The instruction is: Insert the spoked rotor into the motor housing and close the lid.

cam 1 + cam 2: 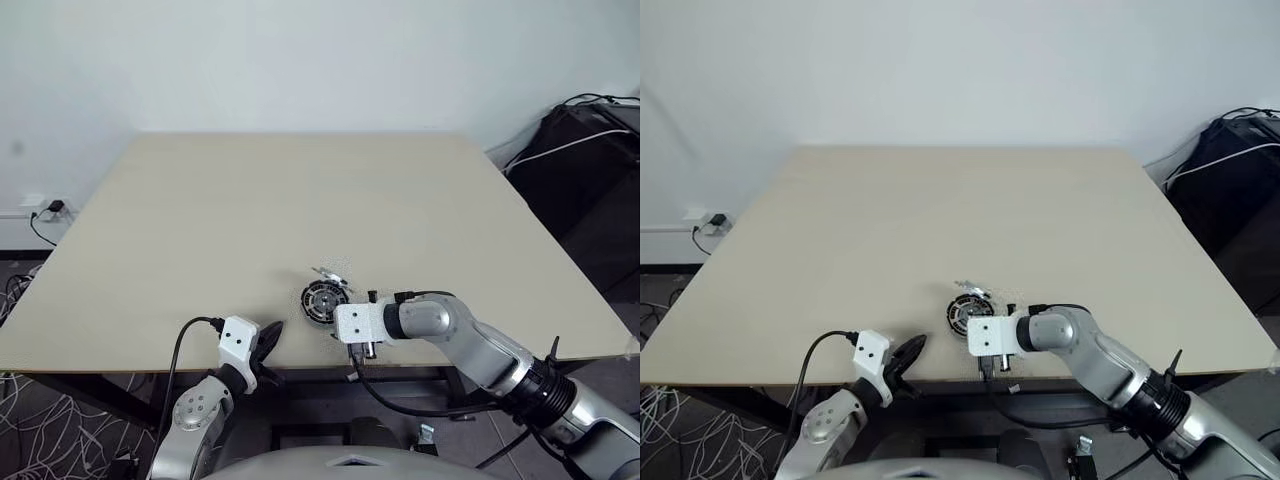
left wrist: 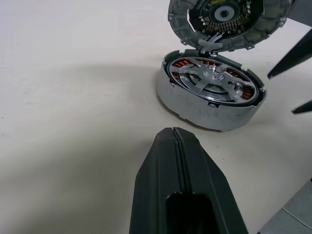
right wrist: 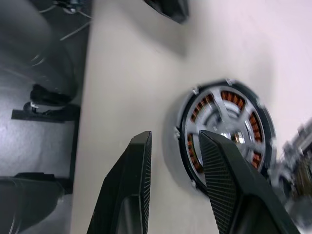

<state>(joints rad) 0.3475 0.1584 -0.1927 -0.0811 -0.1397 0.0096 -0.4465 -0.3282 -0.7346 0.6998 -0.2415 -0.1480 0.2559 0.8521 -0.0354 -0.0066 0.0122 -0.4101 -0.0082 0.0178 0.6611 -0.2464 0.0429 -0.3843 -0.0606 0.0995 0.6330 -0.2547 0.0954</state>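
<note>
The motor housing (image 2: 204,111) lies near the table's front edge, copper windings showing around its rim. Inside it sits the spoked rotor (image 2: 210,81), silver, flat and centred. The round lid (image 2: 226,19) stands tipped up on its hinge at the housing's far side. My right gripper (image 3: 175,141) hovers just right of the housing, tilted down towards it, open, with the housing's rim showing between its fingers (image 3: 229,185). One finger overlaps the housing's rim in the right wrist view. My left gripper (image 2: 171,132) is shut and empty, a short way to the housing's front left.
The housing (image 1: 322,300) lies close to the front edge of the beige table (image 1: 300,190). A black bag with cables (image 1: 590,150) stands off the table's right side. A wall socket (image 1: 50,210) and floor cables are at the left.
</note>
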